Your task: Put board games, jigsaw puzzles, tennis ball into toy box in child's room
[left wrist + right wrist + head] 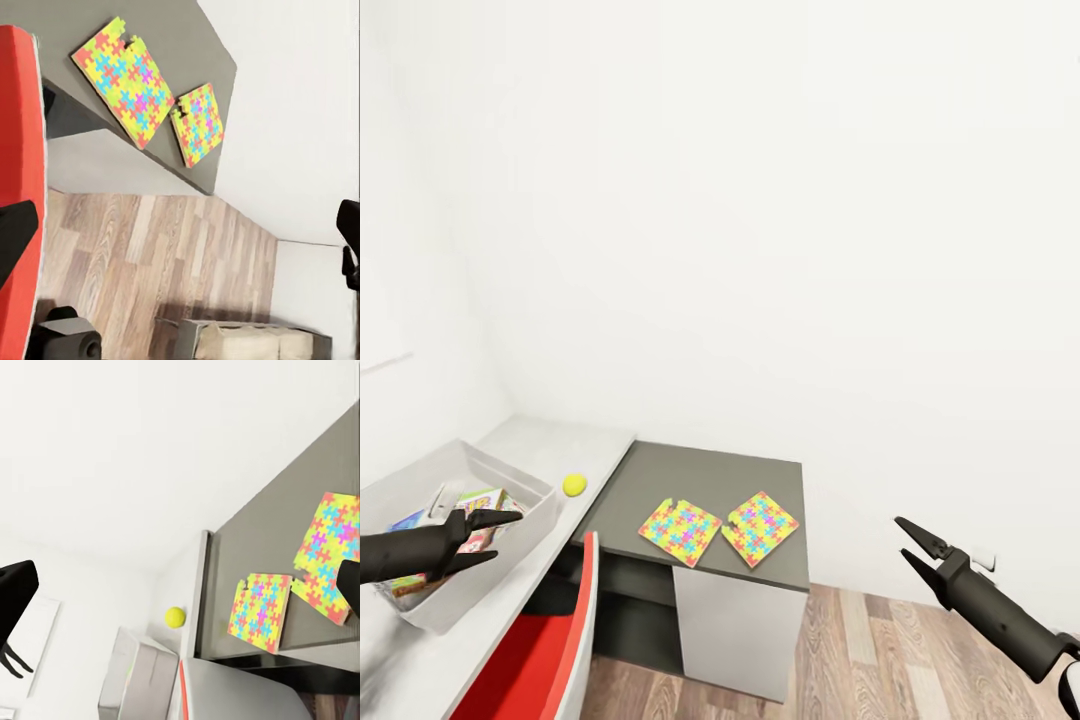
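The two jigsaw puzzles [719, 528] lay flat side by side on the dark grey side unit [700, 478], corners pointing toward the robot, between both grippers. The tennis ball [574, 484] rested on the white table [550, 440], just beyond the left gripper [495, 540], whose fingers were spread over the toy box [510, 475] holding board games [475, 505]. The right gripper [912, 545] hung open, well apart to the puzzles' right.
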You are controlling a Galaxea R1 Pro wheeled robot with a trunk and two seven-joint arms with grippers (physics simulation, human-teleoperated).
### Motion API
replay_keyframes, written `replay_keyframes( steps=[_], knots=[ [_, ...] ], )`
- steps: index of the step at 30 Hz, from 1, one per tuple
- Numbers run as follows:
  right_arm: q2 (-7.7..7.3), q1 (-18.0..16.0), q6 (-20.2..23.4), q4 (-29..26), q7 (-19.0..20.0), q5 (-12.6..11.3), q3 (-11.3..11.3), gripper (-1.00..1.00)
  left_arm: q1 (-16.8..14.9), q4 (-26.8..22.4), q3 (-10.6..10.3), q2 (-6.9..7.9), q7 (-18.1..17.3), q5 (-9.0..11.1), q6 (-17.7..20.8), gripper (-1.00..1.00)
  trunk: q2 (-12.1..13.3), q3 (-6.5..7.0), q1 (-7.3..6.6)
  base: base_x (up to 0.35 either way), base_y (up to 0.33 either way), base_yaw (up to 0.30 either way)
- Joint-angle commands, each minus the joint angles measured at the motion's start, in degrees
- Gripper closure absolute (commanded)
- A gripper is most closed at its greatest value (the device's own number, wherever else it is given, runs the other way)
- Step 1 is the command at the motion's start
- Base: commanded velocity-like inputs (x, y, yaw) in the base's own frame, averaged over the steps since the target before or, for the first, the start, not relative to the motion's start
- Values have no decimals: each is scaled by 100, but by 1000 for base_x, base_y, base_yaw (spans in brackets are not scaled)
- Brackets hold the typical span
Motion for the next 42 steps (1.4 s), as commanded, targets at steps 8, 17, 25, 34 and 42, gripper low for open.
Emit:
replay_keyframes(
  steps=[8, 17, 25, 34, 42],
  knots=[
    [-10, -7, 30, 15, 29, 24, -35, -100, -320, -425, -63, 2, -227, -2, 2, -100, -13, 41, 4, 0, 0, -209],
    [-12, -7, 16, 49, -3, 24, -77, -100, -732, -498, -87, -637, 237, -268, -20, -100, -13, 103, 4, 0, 0, -210],
    [-12, -13, 13, 382, -3, 440, -169, -100, -1070, -530, -572, -2501, 1220, -1606, -1, -100, -13, 157, 4, 0, 0, -210],
    [-10, -15, 13, 419, -5, 560, -169, -100, -1134, -138, -1682, -4460, 1597, -3652, -114, -100, -13, 219, 4, 0, 0, -210],
    [-10, -14, 4, 420, -9, 571, -160, -100, -1125, 1553, -2488, -5034, 1603, -4613, -1424, -100, -13, 274, 4, 0, 0, -210]
  ],
)
